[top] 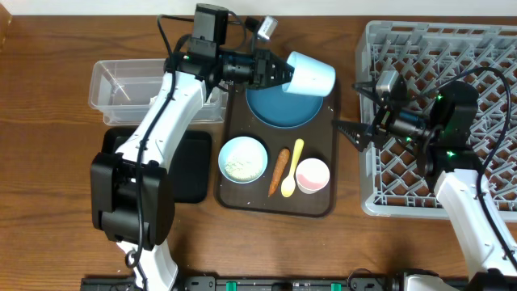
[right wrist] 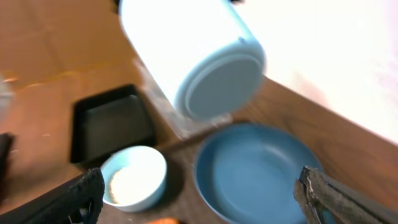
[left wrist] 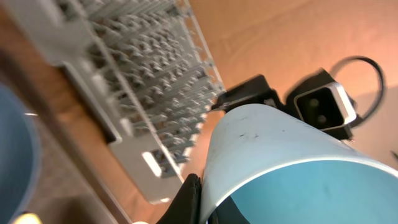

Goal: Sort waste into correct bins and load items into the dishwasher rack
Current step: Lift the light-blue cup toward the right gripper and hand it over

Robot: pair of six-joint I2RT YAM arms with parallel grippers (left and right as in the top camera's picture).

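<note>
Nearest the lens, the cup (left wrist: 280, 143) hung tipped sideways over the plate (top: 279, 113) at the far edge of the tray (top: 315, 202), its rim pinched in the clenched left tool (top: 284, 73). The right tool (top: 346, 105) stood spread wide and empty by the tray's right edge, near the rack (top: 485, 40). That thin rim pinch could slip, dropping the cup onto the plate.

I see the light blue cup (top: 311, 74) tipped on its side in the air above the dark blue plate (top: 279, 111). Beside the plate sit the white bowl (top: 242, 158) holding rice (top: 241, 166), the orange carrot stick (top: 279, 171), the yellow spoon (top: 292, 170) and the upright pink cup (top: 313, 175). The clear tub (top: 121, 85) and black tray (top: 192, 166) lie to the left, the grey dishwasher rack (top: 485, 48) to the right.
</note>
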